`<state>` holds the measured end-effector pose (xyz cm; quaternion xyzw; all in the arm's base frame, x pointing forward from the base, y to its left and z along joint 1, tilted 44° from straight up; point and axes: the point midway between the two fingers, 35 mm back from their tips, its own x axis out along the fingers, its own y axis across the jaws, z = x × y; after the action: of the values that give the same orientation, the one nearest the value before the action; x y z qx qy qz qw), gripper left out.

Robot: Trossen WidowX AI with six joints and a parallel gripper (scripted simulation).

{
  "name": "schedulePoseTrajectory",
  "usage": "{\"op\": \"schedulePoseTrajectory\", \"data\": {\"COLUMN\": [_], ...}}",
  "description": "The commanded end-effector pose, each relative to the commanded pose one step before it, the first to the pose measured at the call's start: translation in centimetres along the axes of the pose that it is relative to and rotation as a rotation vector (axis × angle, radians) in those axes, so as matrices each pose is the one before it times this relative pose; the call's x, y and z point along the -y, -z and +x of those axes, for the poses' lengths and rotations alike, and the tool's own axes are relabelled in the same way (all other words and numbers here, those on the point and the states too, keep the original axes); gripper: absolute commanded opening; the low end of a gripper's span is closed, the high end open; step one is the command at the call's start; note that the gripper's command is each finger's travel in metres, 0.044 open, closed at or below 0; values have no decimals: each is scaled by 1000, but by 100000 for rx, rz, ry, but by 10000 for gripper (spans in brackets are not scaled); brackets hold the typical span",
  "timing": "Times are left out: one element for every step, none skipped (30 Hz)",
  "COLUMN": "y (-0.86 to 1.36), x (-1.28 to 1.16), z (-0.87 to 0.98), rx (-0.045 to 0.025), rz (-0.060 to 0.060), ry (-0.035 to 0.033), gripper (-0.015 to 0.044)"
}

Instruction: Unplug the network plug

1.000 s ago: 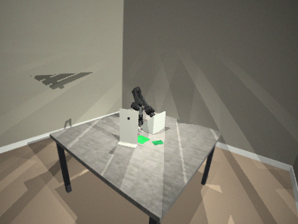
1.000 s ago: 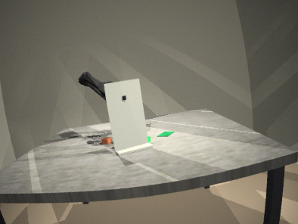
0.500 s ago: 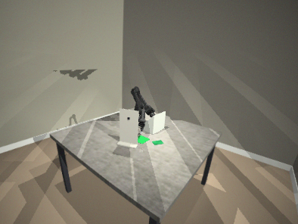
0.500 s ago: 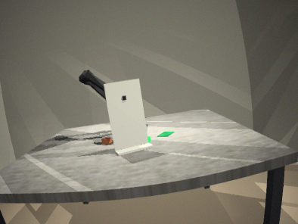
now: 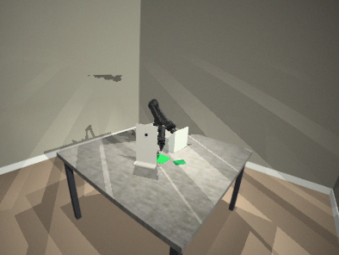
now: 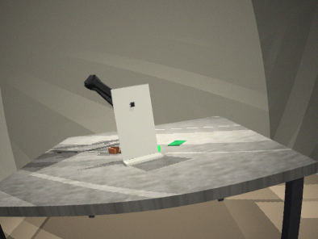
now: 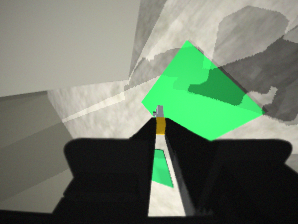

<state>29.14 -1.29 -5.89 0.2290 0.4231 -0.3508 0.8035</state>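
My gripper points down and is shut on the plug, a small yellow piece with a grey end. The plug is out of the socket, held low above the table. In the wrist view it overlaps the left corner of the bright green marked square; the exact height is hard to tell. The white upright panel stands beside the gripper, with a small dark opening. In the exterior view the panel hides the gripper and most of the square.
A second white board stands behind the gripper on the right in the top view. A smaller darker green patch lies near the square. An orange block lies left of the panel in the exterior view.
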Motion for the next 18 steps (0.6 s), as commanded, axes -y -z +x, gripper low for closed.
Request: {"op": "schedulePoseTrajectory", "data": {"y": [154,-5,-5,-4,-4,-4,-4,-3,-3,-3,-3,-2,-2,-2,-2,-1,-1,-1], "x": [443,79,80,80,81,82,83,83,84,85,86,86,87,88,88,89,90,90], "z": [656,127,126,125,124,123,122,121,121,120,119,118,117,116,115,114,114,113], "rx": [-564,-11,-10,-9,-8,-7,-7,-6,-5,-4,-3,-2,-1,0,1,2,3,4], "rz": [-909,3,3,2,2,2,2,1,1,1,1,0,0,0,-1,-1,-1,-2], "ry": [263,7,7,7,7,7,6,6,6,6,6,6,6,5,5,5,5,5], "gripper": [0,0,0,0,0,0,0,0,0,0,0,0,0,0,0,0,0,0]}}
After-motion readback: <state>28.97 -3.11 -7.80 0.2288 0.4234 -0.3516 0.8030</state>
